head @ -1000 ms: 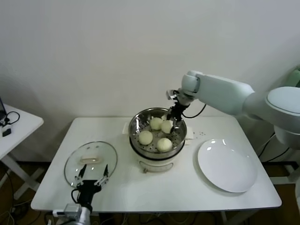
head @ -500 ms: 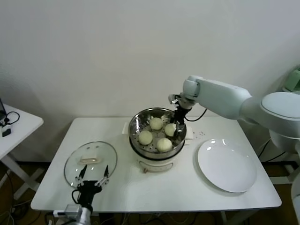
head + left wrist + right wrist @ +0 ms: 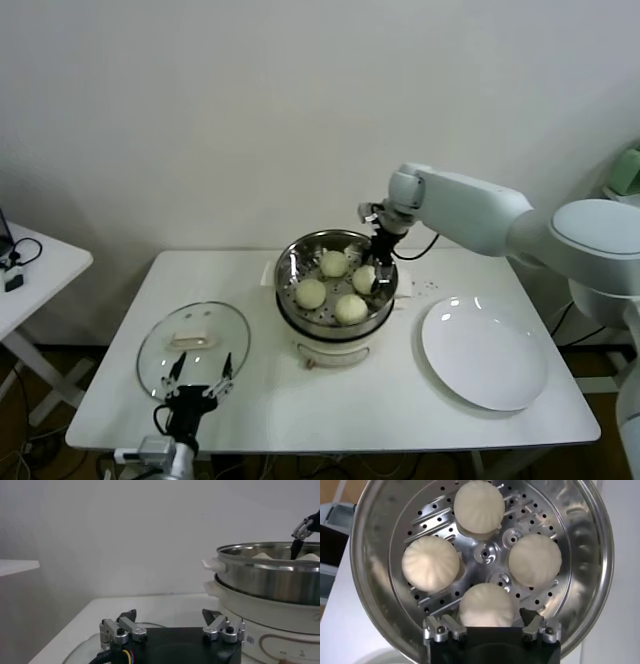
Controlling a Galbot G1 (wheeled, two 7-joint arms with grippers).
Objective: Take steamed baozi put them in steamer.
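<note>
The steamer stands mid-table on its white pot base. Four cream-white baozi lie on its perforated floor: one at the back, one at the right, one at the left and one at the front. My right gripper reaches into the basket's right side. In the right wrist view the gripper is open, its fingers either side of the nearest baozi, with small gaps. The steamer wall rings all four. My left gripper is open and empty, parked at the front left.
An empty white plate lies right of the steamer. A round glass lid lies at the front left, under the left gripper. The steamer shows in the left wrist view. A small side table stands far left.
My right gripper has moved down and a little right inside the basket. The baozi by it has shifted the same way and now rests on the floor by the right wall. The left arm has not moved.
</note>
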